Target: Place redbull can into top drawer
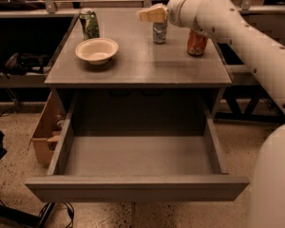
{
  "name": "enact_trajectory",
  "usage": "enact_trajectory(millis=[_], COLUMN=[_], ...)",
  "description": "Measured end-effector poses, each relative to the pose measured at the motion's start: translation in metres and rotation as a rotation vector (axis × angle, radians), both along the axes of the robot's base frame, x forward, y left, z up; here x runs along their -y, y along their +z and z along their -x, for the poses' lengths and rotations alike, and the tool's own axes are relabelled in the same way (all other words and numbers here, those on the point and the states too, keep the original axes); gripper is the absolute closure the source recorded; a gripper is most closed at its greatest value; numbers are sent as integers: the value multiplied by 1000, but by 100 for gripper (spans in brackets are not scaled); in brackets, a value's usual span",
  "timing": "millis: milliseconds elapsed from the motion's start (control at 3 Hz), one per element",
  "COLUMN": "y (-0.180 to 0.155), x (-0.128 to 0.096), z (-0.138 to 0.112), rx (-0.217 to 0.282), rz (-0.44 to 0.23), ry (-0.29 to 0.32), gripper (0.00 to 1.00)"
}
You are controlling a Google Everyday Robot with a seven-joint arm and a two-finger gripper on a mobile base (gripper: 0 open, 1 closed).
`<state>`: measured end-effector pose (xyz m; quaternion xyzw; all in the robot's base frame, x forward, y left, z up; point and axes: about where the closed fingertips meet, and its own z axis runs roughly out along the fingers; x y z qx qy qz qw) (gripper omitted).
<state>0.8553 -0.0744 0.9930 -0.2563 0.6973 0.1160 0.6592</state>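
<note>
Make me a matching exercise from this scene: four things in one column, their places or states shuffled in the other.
1 green can
2 redbull can
3 orange-red can
4 top drawer

A pulled open
B back left, behind the bowl
C at right, partly behind the arm
D back centre, beside the claw

Pairs: 1-B, 2-D, 3-C, 4-A

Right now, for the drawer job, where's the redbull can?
In the camera view, the redbull can stands upright at the cabinet top's back, right of centre, left of the orange can; the end effector is just above it.
</note>
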Motion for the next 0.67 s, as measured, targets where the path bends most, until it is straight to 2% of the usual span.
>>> enact_trajectory(millis=[333,667], y=[-15,-17], x=[6,2], z=[-31,-55], rx=[33,65], rz=[-113,-143], ry=[-50,-90], gripper=[0,0])
